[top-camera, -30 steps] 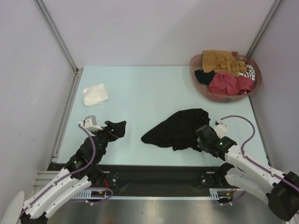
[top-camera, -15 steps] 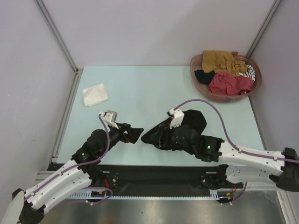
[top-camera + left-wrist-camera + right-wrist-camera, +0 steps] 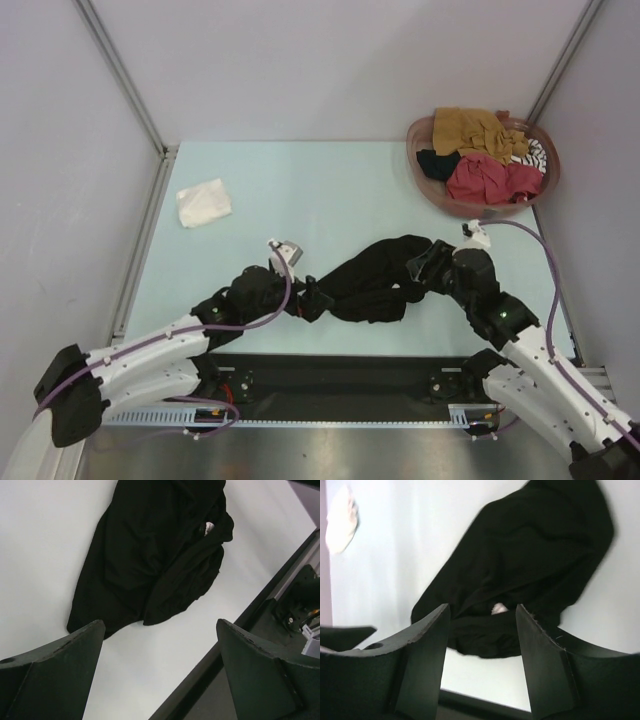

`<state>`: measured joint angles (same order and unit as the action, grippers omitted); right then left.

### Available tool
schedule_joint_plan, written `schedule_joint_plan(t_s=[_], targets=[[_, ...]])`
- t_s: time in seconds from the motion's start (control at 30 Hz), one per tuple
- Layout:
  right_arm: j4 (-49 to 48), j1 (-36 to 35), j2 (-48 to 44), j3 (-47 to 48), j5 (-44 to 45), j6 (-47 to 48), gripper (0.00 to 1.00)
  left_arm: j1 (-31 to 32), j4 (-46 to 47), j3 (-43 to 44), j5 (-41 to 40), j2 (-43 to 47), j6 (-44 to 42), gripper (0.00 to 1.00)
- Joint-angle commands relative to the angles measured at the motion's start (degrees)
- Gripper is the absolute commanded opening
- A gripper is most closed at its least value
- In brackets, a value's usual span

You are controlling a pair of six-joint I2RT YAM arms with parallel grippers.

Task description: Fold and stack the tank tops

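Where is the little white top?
In the top view, the white top lies alone on the left side of the table, beside the metal rail, well away from the black top.

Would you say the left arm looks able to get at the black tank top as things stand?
Probably yes. The left end effector is open at the left edge of the black tank top, which lies on the table with nothing in between; the right end effector sits at its opposite end.
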<state>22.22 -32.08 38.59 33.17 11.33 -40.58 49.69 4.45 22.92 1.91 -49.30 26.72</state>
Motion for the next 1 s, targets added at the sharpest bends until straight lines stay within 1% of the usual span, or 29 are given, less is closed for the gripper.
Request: schedule_joint_plan(t_s=[0.0,0.03,0.07,0.13,0.17,0.2,0.23,0.3,0.33,0.4,0.43,0.47,0.53,0.57,0.6,0.63,0.67,0.73,0.77,0.8,0.83,0.87,0.9,0.97], targets=[[3.3,6.7,-2.7,-1.3,-6.2,-0.7,0.60,1.7,4.7,7.0,1.4,-6.0,-5.3,1.00],[3.5,7.8,-3.6,-1.6,-6.8,-0.6,0.60,2.1,4.3,8.4,1.4,-9.6,-6.1,1.00],[3.9,9.1,-4.0,-1.9,-8.2,-0.4,0.60,2.5,4.1,10.9,1.3,-11.5,-6.9,0.99],[4.3,12.0,-4.7,-2.1,-10.1,0.2,0.59,4.1,2.3,13.8,1.7,-16.8,-9.5,0.95],[4.8,12.6,-4.8,-2.1,-10.5,0.5,0.59,4.7,1.5,16.9,1.8,-18.6,-10.2,0.94],[5.0,13.9,-4.9,-2.1,-10.8,0.8,0.59,5.8,0.7,18.5,1.8,-20.5,-11.7,0.91],[5.4,14.3,-5.1,-2.0,-10.8,1.3,0.59,6.5,-0.9,20.0,1.7,-24.2,-12.3,0.88],[6.1,15.1,-5.7,-1.9,-10.8,1.6,0.59,8.3,-2.6,25.5,1.2,-27.9,-13.5,0.80],[6.3,15.7,-6.0,-1.9,-10.8,1.6,0.59,9.0,-3.7,27.3,0.7,-31.1,-14.0,0.78],[7.7,16.1,-6.9,-1.8,-9.4,1.0,0.59,11.0,-4.0,32.9,0.1,-34.3,-15.5,0.74],[8.4,16.4,-7.1,-1.4,-6.7,0.0,0.59,11.6,-6.7,34.8,-0.1,-37.4,-15.9,0.73],[10.2,16.6,-7.2,-1.2,-5.1,-0.8,0.59,12.3,-7.4,39.0,0.0,-39.1,-16.3,0.73],[12.6,16.9,-7.2,-0.7,-1.4,-2.6,0.58,14.3,-9.4,43.1,-0.6,-44.0,-17.8,0.73],[14.8,17.4,-7.1,0.1,1.8,-4.2,0.57,14.9,-10.0,46.9,-1.1,-45.7,-18.2,0.71],[15.4,17.7,-7.1,0.4,2.6,-4.3,0.56,15.8,-10.5,48.9,-1.1,-47.5,-19.1,0.67],[15.8,17.8,-7.4,0.7,3.0,-4.5,0.55,16.0,-12.0,50.9,-1.5,-50.9,-19.1,0.66],[16.4,18.0,-7.6,1.0,4.0,-4.5,0.55,16.2,-12.6,54.5,-1.6,-52.5,-18.9,0.61],[17.2,18.1,-9.2,1.3,5.1,-5.7,0.54,16.1,-14.4,57.8,-1.7,-56.9,-17.1,0.57],[18.6,18.2,-9.9,1.3,7.5,-6.5,0.53,16.2,-14.8,60.6,-1.7,-58.2,-16.8,0.55],[20.1,18.2,-10.7,1.8,10.1,-11.3,0.53,16.1,-15.0,61.9,0.0,-59.1,-15.7,0.54],[22.8,18.1,-12.0,2.2,17.2,-14.7,0.53,16.2,-14.8,62.8,0.3,-60.7,-14.9,0.53],[27.3,18.2,-12.7,2.6,20.1,-18.2,0.52,16.2,-14.5,64.3,0.5,-61.4,-14.0,0.53],[28.6,18.2,-13.3,3.0,22.3,-21.2,0.52,16.3,-14.4,65.0,1.2,-62.7,-12.7,0.54],[29.6,18.1,-14.6,3.2,24.6,-22.2,0.52,16.5,-14.3,66.9,0.4,-63.9,-11.8,0.59]])
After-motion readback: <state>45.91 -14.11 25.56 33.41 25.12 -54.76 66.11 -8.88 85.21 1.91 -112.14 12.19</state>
